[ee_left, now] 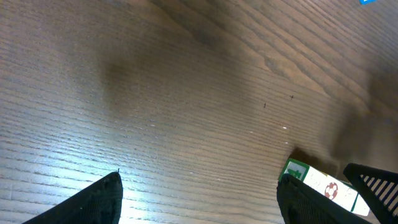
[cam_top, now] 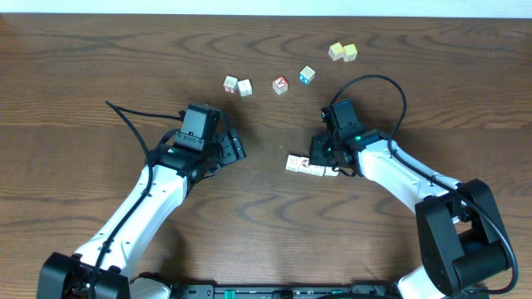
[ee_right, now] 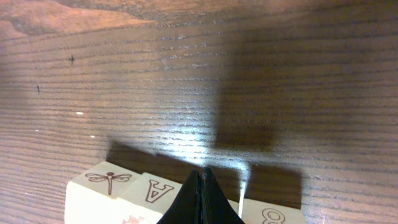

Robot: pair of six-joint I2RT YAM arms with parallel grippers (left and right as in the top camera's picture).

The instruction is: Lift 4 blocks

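A short row of cream-white blocks lies on the table's middle. My right gripper is shut, its tips pressed together right over that row. In the right wrist view the shut gripper points down in front of the blocks; a dragonfly face, an "A" face and an "8" face show around it. My left gripper stands open to the left of the row, apart from it. In its own view the left gripper holds nothing, and the row's green-faced end lies past the right fingertip.
At the back of the table stand two pale cubes, a red-faced cube, a blue-faced cube and two yellow cubes. Cables loop over both arms.
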